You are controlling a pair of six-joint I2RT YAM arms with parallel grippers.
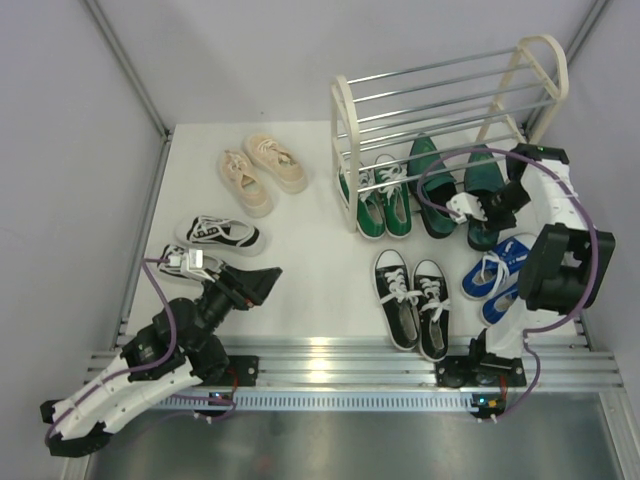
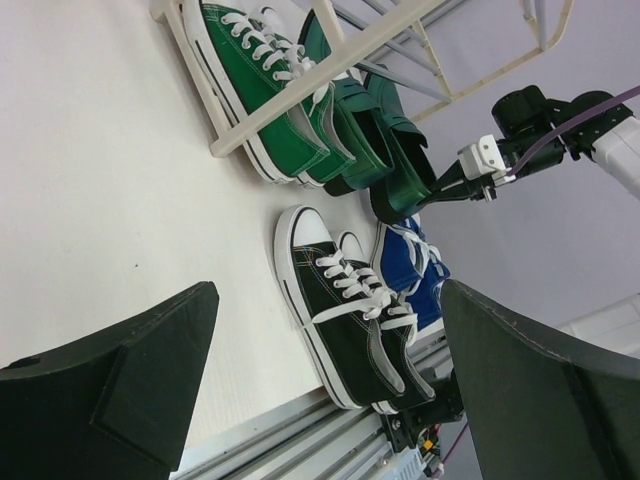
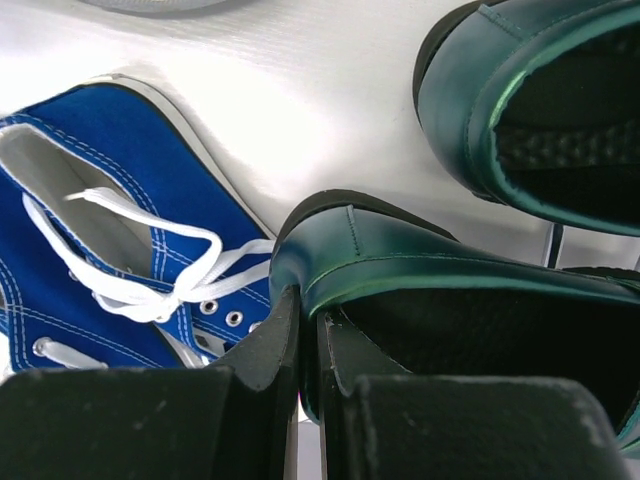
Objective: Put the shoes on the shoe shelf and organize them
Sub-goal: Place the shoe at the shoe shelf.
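Step in hand: seating the dark green pair at the shelf [image 1: 342, 120]. One loafer [image 3: 400, 260] is being set in by its heel.
Right gripper: the right gripper [image 3: 305, 345] has its jaws pressed together on the loafer's heel wall, one finger inside the shoe and one outside.
Loafer's place: at the right end of the shelf's foot, toe in under the lowest rods. The second loafer [image 3: 520, 90] lies just beside it on the left. Whether either rests on a rod or on the table [image 1: 310, 250] cannot be told.
Shelf: stands at the table's far right corner, and its upper tiers are bare.
Left gripper: the left gripper [image 1: 250, 285] is spread wide and holds nothing. It hangs near the table's near left corner, just beside the striped sneakers [image 1: 220, 235].
Already at the shelf: the green sneakers [image 1: 383, 200], at the left end of its foot.
Waiting on the table: the blue sneakers [image 1: 495, 275] by the right edge, the black sneakers [image 1: 412, 300] near the near edge, the cream sneakers [image 1: 262, 170] towards the far left, and the striped pair on the left.
Next move, as a judgement: square the loafer with its mate, part the jaws and lift the inner finger out without dragging the heel back. The blue pair lies closest for the right arm after that.
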